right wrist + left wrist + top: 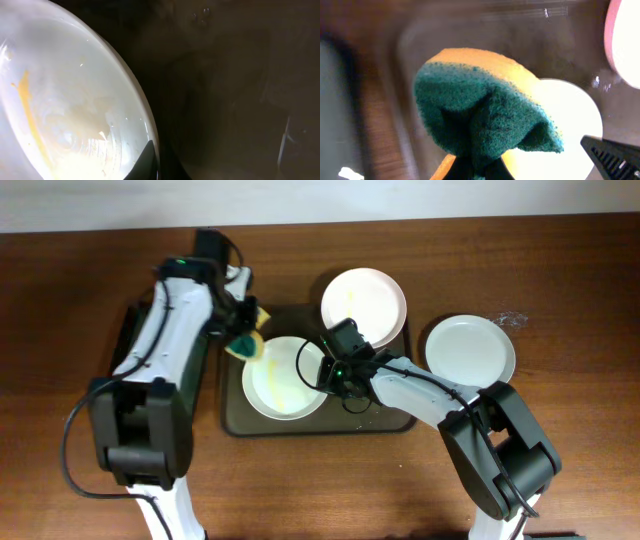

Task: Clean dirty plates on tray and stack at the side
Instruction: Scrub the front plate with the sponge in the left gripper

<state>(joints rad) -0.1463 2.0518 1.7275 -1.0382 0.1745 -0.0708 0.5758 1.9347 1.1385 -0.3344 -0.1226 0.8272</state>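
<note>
Green-and-yellow sponge, pinched in the left hand, hovers by the smeared plate lying on the tray, its rim apparently pinched by the right hand; hard scrubbing could slip that glossy rim free.

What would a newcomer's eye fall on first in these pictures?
First the green and yellow sponge, pinched in the left gripper over the left rim of the smeared plate on the dark tray. Next the yellow streak inside that plate, plain in the right wrist view. A clean-looking plate lies on the table right of the tray.
</note>
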